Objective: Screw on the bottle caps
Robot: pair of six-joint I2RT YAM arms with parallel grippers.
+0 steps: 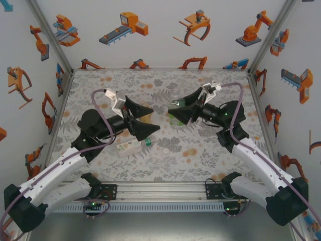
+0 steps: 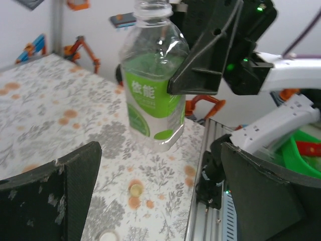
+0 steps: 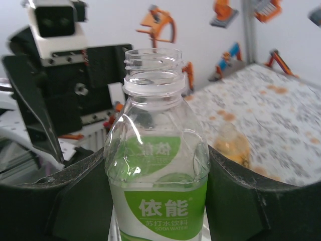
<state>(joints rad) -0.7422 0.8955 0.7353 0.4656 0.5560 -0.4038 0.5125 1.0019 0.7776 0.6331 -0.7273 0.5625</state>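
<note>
A clear bottle with a green label [image 3: 156,201] stands upright with its threaded neck bare, and my right gripper [image 3: 158,211] is shut on its body. From above, that bottle [image 1: 175,120] sits under the right gripper [image 1: 176,113]. My left gripper [image 2: 160,201] is open with nothing between its fingers [image 2: 50,198], and faces the bottle [image 2: 153,95] from a short way off. From above, the left gripper [image 1: 144,120] is left of the bottle. A white cap [image 1: 164,149] lies on the table in front of both grippers, low in the left wrist view [image 2: 109,235].
A pale-labelled bottle [image 1: 128,147] lies on its side beneath the left arm, with a green bit [image 1: 149,143] at its right end. A small yellowish disc [image 2: 135,189] lies on the patterned table. A blurred amber bottle [image 3: 231,143] stands behind the held one. White walls close three sides.
</note>
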